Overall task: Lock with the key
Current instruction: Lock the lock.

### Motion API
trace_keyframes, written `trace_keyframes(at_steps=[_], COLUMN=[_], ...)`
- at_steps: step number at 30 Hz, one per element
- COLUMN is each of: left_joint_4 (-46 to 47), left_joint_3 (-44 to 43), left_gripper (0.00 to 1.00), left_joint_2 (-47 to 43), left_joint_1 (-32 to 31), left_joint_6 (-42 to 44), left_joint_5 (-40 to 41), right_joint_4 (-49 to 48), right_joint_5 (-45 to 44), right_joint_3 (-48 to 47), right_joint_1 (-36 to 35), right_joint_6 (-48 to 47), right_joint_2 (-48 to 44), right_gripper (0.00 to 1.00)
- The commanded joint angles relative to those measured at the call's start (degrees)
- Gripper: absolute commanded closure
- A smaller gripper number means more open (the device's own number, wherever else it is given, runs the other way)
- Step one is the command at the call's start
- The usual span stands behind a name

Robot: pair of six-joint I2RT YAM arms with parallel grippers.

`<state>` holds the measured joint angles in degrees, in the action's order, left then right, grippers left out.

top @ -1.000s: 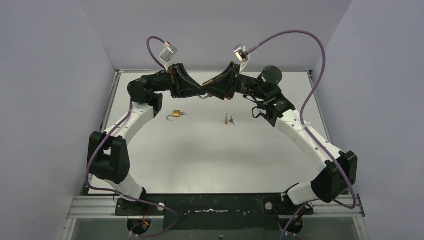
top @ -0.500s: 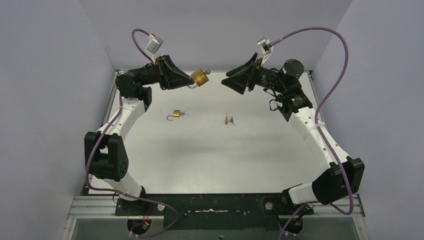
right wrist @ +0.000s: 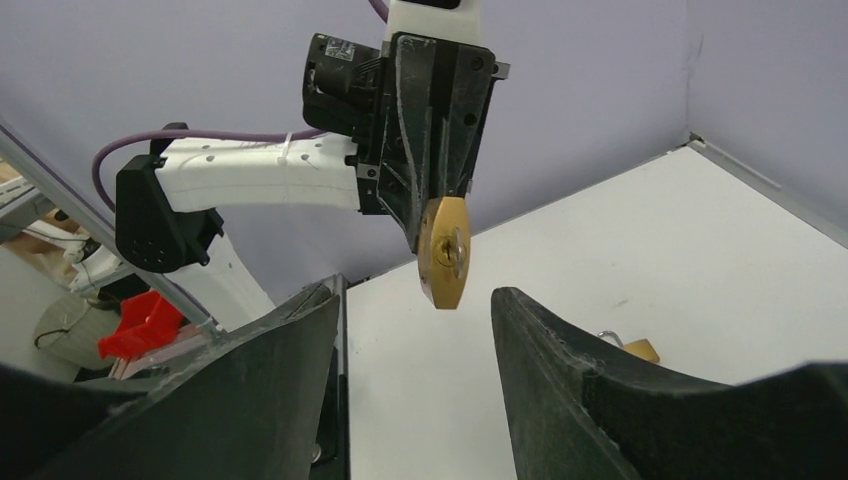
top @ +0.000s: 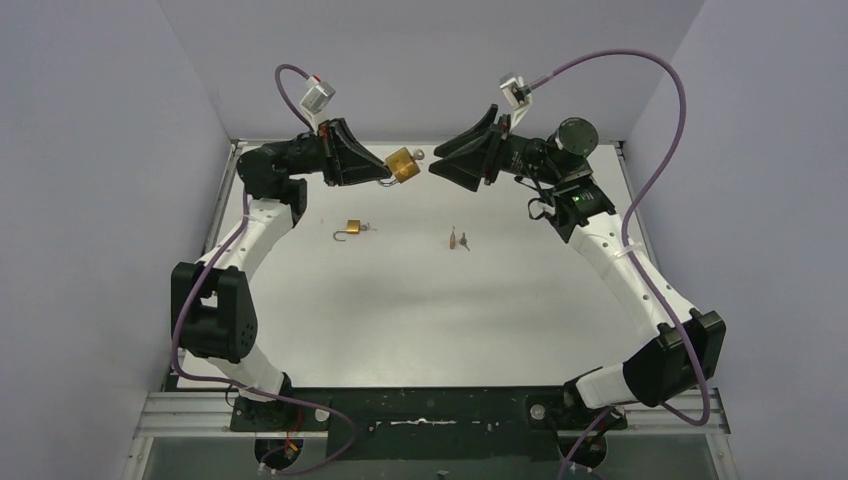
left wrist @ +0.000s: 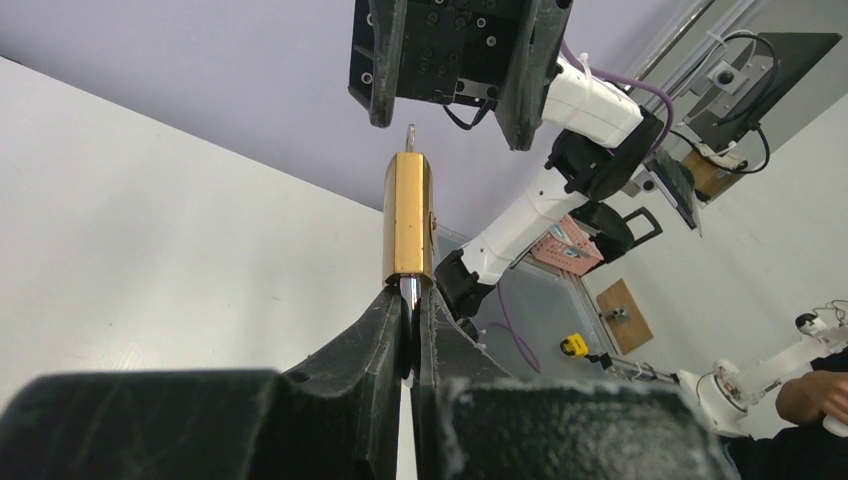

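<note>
ROBOT: While both my arms are reaching over the far end of the table (top: 420,310), I am listing. Left claw (left wrist: 410,300): pinching narrow on the shackle of the brass padlock (left wrist: 408,220), holding it aloft. Right claw (right wrist: 415,295): gaping wide, facing the lock's underside, gripping nothing. Key (left wrist: 409,135): sitting in the keyway.

CLERK: Which step are you entering?

ROBOT: I am judging it the approach to the key. My right claw is needing to close squarely on its head, then twist. Markings: I am reading none.
</note>
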<state>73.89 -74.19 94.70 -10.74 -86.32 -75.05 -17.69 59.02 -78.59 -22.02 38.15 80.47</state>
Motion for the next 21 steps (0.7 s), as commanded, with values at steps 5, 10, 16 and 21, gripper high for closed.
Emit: trace_keyframes(at_steps=[5,10,16,21], left_joint_4=[3.31,4.26,5.76,6.13], left_joint_3=[0.28,0.52,0.53,0.4], left_gripper=[1.0,1.0,1.0,1.0], left_joint_2=[-0.94,-0.58,-0.27,-0.21], left_joint_1=[-0.59,-0.66,-0.68,-0.68], left_joint_6=[-0.11,-0.8,-2.11,-2.42], left_joint_5=[2.47,2.59,2.6,2.52], right_joint_4=[0.53,1.06,2.39,3.31], right_joint_5=[-1.1,-1.2,-1.72,-2.03], right_joint_3=[-5.74,-7.02,-8.36,-9.01], right_joint_1=[-3.27,-4.04,-5.0,-5.42], right_joint_6=[-2.68,-2.91,-3.99,-4.8], right_joint_2=[2.85,3.84,4.85,5.38], right_gripper=[0.53,0.61,0.55,0.53])
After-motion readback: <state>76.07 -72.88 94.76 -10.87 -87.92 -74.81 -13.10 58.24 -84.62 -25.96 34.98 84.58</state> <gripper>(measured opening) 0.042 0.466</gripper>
